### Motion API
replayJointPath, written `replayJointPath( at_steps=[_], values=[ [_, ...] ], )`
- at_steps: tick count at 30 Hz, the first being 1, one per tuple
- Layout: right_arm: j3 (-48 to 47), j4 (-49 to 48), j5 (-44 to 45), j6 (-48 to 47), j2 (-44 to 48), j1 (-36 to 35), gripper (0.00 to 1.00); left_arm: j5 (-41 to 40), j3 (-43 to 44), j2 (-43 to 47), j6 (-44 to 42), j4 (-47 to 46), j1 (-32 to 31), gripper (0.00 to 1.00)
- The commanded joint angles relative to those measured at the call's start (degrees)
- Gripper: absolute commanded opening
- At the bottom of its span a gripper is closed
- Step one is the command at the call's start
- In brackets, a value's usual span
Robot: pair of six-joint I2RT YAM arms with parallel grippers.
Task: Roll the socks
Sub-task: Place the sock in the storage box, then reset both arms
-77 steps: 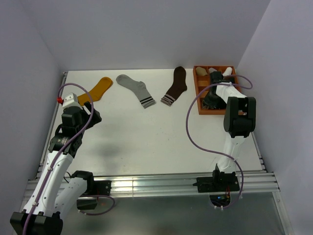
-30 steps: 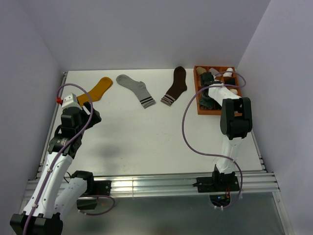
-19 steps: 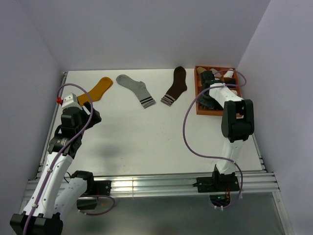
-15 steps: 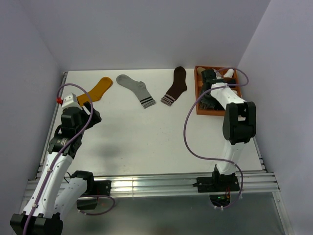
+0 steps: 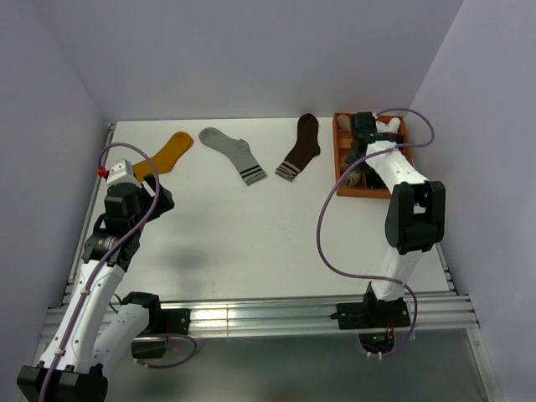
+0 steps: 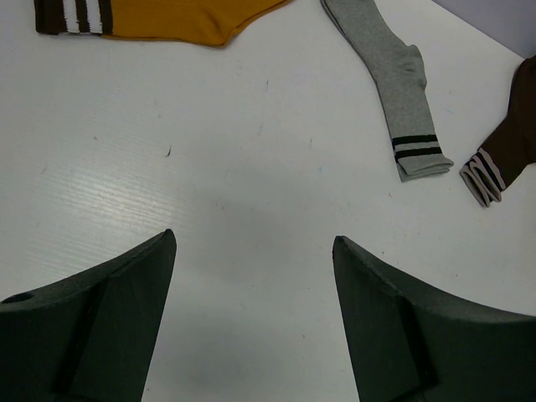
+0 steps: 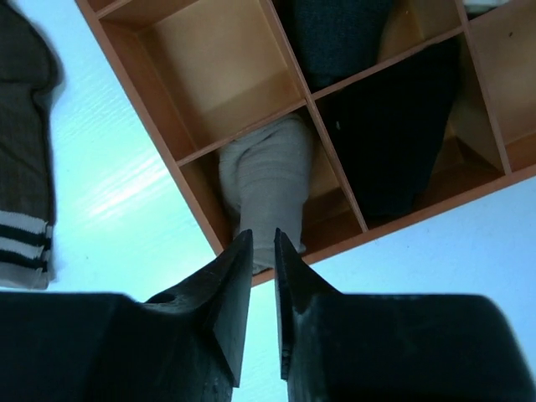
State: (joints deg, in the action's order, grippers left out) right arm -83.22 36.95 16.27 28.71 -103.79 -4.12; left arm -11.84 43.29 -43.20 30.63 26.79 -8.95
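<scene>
A taupe sock lies in an edge compartment of an orange divided tray, with a black sock in the next compartment. The right claw is seen over the taupe sock, its fingers nearly together; nothing is gripped. The left claw is spread wide and empty over the bench.

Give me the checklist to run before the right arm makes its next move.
1. Right gripper empty: ok, jaws a narrow gap apart, nothing between them.
2. Taupe sock inside a compartment of the tray: ok.
3. Sock clear of the tray's rim: cannot tell, the gripper covers its near end.
4. Empty compartment available: ok, one beside the sock's.
5. Left gripper open, holding nothing: ok.
</scene>
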Motion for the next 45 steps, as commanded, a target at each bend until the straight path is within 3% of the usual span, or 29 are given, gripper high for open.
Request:
replayJointPath(
  at_steps=[1, 4, 10, 19, 24, 35, 38, 45],
  values=[
    [0.1, -1.9, 0.5, 0.3, -2.1, 0.8, 0.23, 0.9, -0.7, 1.0, -1.3, -2.4, -0.2, 0.81],
    [3.1, -3.0, -1.9, 0.1, -2.6, 0.8, 0.16, 1.0, -0.7, 1.1, -1.3, -2.4, -0.2, 0.81],
    [7.7, -3.5, -4.7, -0.8, -2.2, -0.8, 0.12, 1.5, -0.7, 0.8, -1.3, -2.8, -0.2, 0.80],
    [8.2, -3.7, -4.9, -1.2, -5.5, -0.4, 0.11, 1.6, -0.8, 1.0, -1.3, -2.8, -0.2, 0.80],
    [7.8, -4.3, -5.0, -2.3, -0.9, -0.2, 0.12, 1.6, -0.9, 1.2, -1.2, -2.6, -0.2, 0.80],
    [3.2, 1.3, 0.0, -5.9, 26.0, -0.2, 0.40, -2.0, -0.3, 3.9, 0.0, -0.9, -0.2, 0.81],
    [4.6, 2.3, 3.3, -4.7, 36.7, -0.2, 0.48, -5.3, 3.7, 3.7, 0.3, 2.6, -0.2, 0.81],
    [5.4, 5.9, 7.5, -5.1, 58.3, -0.3, 0.68, -10.3, 23.1, 3.6, -0.7, 12.1, -0.2, 0.82]
  ],
)
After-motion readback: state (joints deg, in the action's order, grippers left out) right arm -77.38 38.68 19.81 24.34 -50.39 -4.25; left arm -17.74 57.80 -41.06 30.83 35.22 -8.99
